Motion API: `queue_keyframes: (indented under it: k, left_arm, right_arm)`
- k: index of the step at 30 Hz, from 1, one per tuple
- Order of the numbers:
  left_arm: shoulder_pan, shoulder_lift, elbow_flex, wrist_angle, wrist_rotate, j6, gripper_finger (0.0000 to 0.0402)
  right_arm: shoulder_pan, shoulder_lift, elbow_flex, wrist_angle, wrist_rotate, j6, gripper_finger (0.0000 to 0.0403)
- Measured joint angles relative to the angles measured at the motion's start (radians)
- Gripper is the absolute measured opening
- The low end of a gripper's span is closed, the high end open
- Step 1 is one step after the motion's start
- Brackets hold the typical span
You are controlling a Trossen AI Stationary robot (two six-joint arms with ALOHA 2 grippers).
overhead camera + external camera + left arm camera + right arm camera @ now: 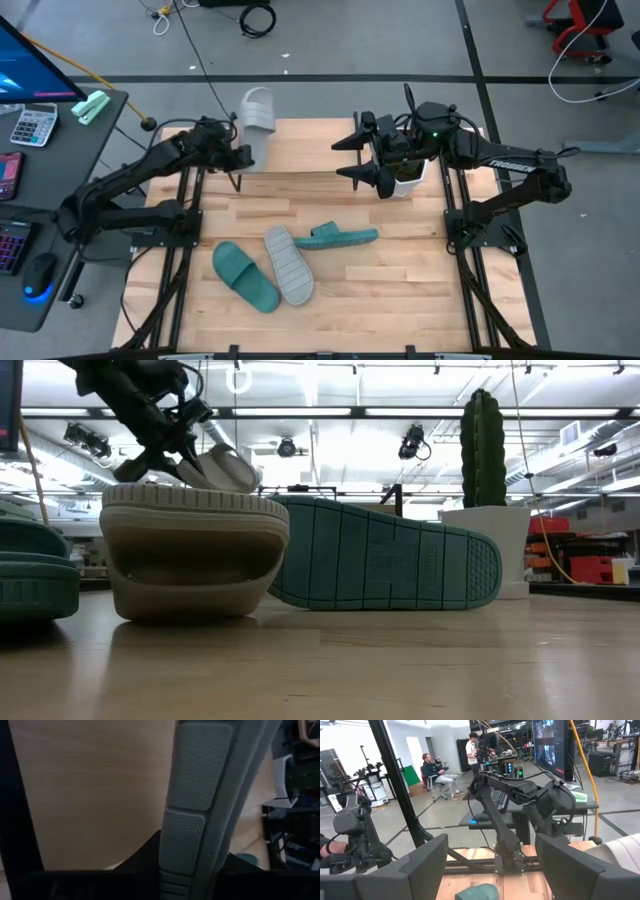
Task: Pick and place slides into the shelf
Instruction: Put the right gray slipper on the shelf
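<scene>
- High view: the left hand (240,152) grips a pale grey-white rubber slide sandal (258,118) at the slatted wooden bench's (420,290) far edge, its long axis running away from the near edge. The right hand (356,158) hangs spread and empty.
- Three slides lie on the bench: a teal one (245,276) upright and a grey one sole-up (288,264), both diagonal, and a teal one on edge (337,238), lengthwise across.
- Low view: the on-edge teal slide's ribbed sole faces the camera.
- Left wrist view: the held slide's textured sole runs down the middle of the frame.

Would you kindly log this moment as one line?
left pincer: shut on pale slide, far edge | right pincer: open, idle | three slides on table
</scene>
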State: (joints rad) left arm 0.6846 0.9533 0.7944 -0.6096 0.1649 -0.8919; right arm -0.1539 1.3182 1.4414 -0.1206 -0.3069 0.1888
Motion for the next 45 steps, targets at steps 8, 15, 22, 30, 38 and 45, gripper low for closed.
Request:
queue_keyframes:
  k: [8, 15, 22, 30, 38, 45]
  left_arm:
    - [0.041, 0.009, 0.0, 0.03, -0.003, 0.014, 0.007]
    - [0.054, 0.009, 0.0, 0.031, 0.016, 0.015, 0.009]
    - [0.054, 0.009, 0.0, 0.03, 0.016, 0.017, 0.0078]
    - [0.054, 0.009, 0.0, 0.03, 0.016, 0.026, 0.0139]
    - [0.053, 0.008, 0.001, 0.047, 0.016, 0.027, 0.0187]
    - [0.053, 0.007, 0.001, 0.05, 0.016, 0.021, 0.018]
  right_arm:
    - [0.0, 0.0, 0.0, -0.022, 0.0, 0.002, 0.0302]
    - [0.0, 0.0, 0.0, -0.025, 0.0, 0.002, 0.0301]
    - [0.0, 0.0, 0.0, -0.025, 0.0, 0.002, 0.03]
    - [0.0, 0.0, 0.0, -0.025, 0.0, 0.003, 0.03]
    - [0.0, 0.0, 0.0, -0.029, 0.0, 0.003, 0.03]
    - [0.0, 0.0, 0.0, -0.048, 0.0, 0.003, 0.0299]
